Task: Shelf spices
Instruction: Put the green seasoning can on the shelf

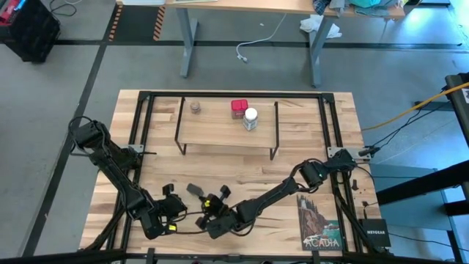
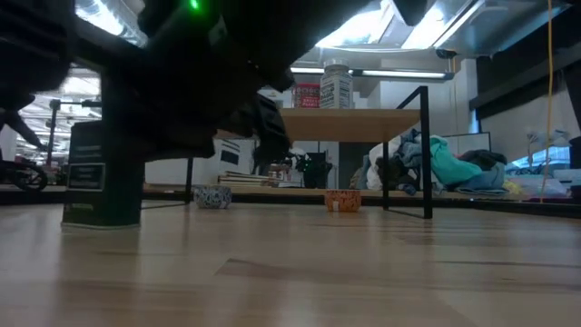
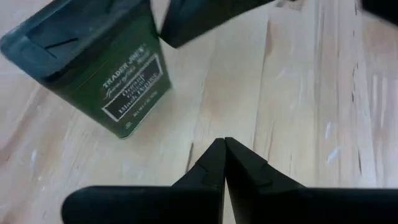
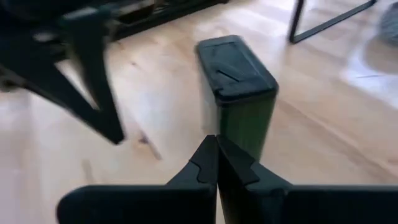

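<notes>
Both closed, empty-handed, the left gripper [image 3: 222, 163] and right gripper [image 4: 216, 160] crowd the dark square tin [image 1: 196, 190] at lower centre, below the shelf [image 1: 227, 130], where converging arms risk toppling it.

Four spice containers show: three on the one shelf [image 1: 227, 130] near the top centre of the high view, namely one tiny round jar [image 1: 196, 107], one red tin [image 1: 239, 108] and one white-capped jar [image 1: 250, 119], and one dark green tin [image 3: 93, 65] standing on the tabletop. One postcard [image 1: 318, 222] lies at lower right. Two arms reach in.
</notes>
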You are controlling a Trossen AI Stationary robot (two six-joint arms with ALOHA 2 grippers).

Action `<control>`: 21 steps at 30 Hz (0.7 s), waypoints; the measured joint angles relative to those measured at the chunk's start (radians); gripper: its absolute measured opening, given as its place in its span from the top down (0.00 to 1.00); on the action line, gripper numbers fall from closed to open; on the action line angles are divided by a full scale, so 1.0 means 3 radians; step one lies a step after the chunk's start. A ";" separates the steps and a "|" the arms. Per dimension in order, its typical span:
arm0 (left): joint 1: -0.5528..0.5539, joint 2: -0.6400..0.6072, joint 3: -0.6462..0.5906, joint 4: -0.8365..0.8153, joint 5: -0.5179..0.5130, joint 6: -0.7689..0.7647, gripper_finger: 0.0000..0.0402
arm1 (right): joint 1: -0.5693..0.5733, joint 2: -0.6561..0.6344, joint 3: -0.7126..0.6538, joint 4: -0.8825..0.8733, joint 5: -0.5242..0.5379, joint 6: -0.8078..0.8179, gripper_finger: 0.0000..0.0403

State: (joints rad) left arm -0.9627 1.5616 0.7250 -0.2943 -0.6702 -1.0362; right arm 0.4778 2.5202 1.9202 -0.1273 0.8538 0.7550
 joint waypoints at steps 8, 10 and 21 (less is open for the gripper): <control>0.0008 0.0000 0.0000 0.0049 -0.0102 0.0090 0.98 | 0.0042 -0.0005 -0.0003 0.0016 0.0383 -0.0210 1.00; 0.0008 0.0000 0.0012 0.0126 -0.0104 0.0197 0.93 | 0.0087 -0.0015 0.0020 0.0116 0.0565 -0.0461 1.00; 0.0006 -0.0349 0.0676 -0.0708 -0.0511 0.1374 0.55 | 0.0481 -0.0053 0.0960 0.0810 0.0844 -0.2883 1.00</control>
State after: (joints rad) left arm -0.9607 1.4568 0.9277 -0.5068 -0.8236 -0.6239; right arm 0.6221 2.5042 2.2083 0.1157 1.1070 -0.1099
